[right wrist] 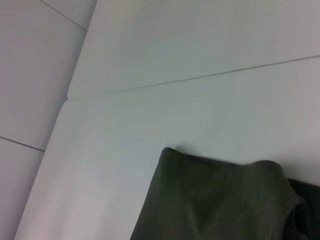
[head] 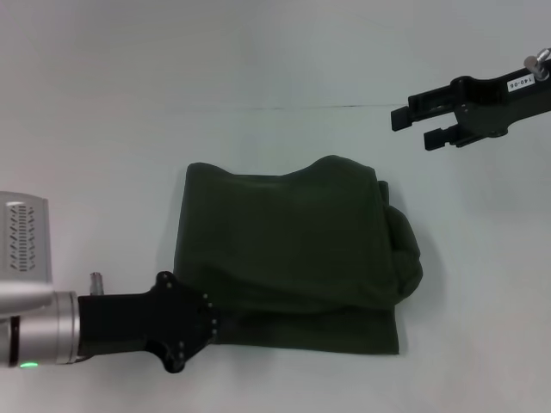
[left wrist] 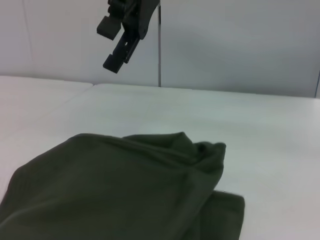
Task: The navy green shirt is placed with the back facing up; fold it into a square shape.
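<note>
One shirt: the navy green shirt (head: 293, 249) lies near the middle of the worktop (head: 258, 69), folded over into a rough block with only plain dark fabric showing.
Shirt shape: the upper layer is rumpled, its far edge dips in the middle and rises to a hump toward the right; a flatter lower layer sticks out along the near edge.
Shirt right side: the cloth bunches into a rounded bulge there; the left wrist view shows this as a crumpled fold (left wrist: 200, 155) over a flat corner.
Shirt far-left corner: it sits square on the worktop, seen clearly in the right wrist view (right wrist: 167, 152).
Left claw: the left claw (head: 219, 320) is low at the shirt's near-left corner, its black wrist reaching in from the left; its fingers are hidden at the cloth edge, so I cannot tell whether they are spread or closed, or whether they hold the fabric.
Right claw: the right claw (head: 413, 126) hangs above the worktop, well apart from the shirt, beyond its far-right corner; its fingers are parted with a clear gap and hold nothing. It also shows in the left wrist view (left wrist: 114, 42).
Worktop: white, with a thin seam line (head: 301, 107) running across beyond the shirt.
</note>
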You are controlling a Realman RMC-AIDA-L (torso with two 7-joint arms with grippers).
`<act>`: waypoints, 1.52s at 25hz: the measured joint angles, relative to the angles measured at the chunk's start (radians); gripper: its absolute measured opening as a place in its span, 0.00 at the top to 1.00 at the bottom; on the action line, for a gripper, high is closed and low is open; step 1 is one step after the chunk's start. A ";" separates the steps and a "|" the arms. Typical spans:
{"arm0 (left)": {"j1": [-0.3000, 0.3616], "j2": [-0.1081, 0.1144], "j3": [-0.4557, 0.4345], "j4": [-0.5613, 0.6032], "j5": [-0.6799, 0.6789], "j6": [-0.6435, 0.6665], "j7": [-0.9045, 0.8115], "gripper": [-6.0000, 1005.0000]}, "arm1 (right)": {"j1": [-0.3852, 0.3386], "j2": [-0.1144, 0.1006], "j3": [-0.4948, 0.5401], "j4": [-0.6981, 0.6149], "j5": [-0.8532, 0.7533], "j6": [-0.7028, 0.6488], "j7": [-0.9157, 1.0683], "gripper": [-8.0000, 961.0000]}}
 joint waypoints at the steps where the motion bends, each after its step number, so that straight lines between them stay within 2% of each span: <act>1: 0.000 -0.005 -0.002 0.001 -0.003 0.002 -0.011 0.96 | 0.000 0.000 0.000 0.001 0.000 0.000 -0.003 0.10; 6: -0.023 -0.025 -0.018 -0.001 -0.040 0.021 -0.092 0.95 | 0.003 0.005 -0.002 0.003 0.000 -0.016 -0.026 0.10; 11: -0.056 -0.020 -0.019 -0.007 -0.057 0.140 -0.228 0.94 | 0.010 0.010 -0.007 0.003 0.010 -0.054 -0.062 0.10; 19: -0.112 -0.017 -0.032 -0.023 -0.091 0.263 -0.423 0.90 | 0.014 0.043 -0.048 0.007 0.012 -0.091 -0.161 0.10; 25: -0.126 -0.014 -0.087 -0.027 -0.127 0.273 -0.486 0.73 | 0.020 0.063 -0.076 0.008 0.012 -0.108 -0.225 0.10; 28: -0.122 0.000 -0.131 -0.036 -0.130 0.265 -0.484 0.61 | 0.022 0.073 -0.113 0.007 0.012 -0.104 -0.245 0.10; 30: -0.114 0.033 -0.172 -0.068 -0.131 0.253 -0.463 0.52 | 0.024 0.077 -0.133 0.003 0.010 -0.094 -0.260 0.10; 37: -0.076 0.105 -0.208 -0.095 -0.132 0.210 -0.411 0.20 | 0.043 0.080 -0.218 -0.004 0.004 -0.075 -0.341 0.10; 38: -0.076 0.105 -0.208 -0.095 -0.132 0.210 -0.411 0.16 | 0.049 0.080 -0.241 -0.005 0.004 -0.073 -0.351 0.10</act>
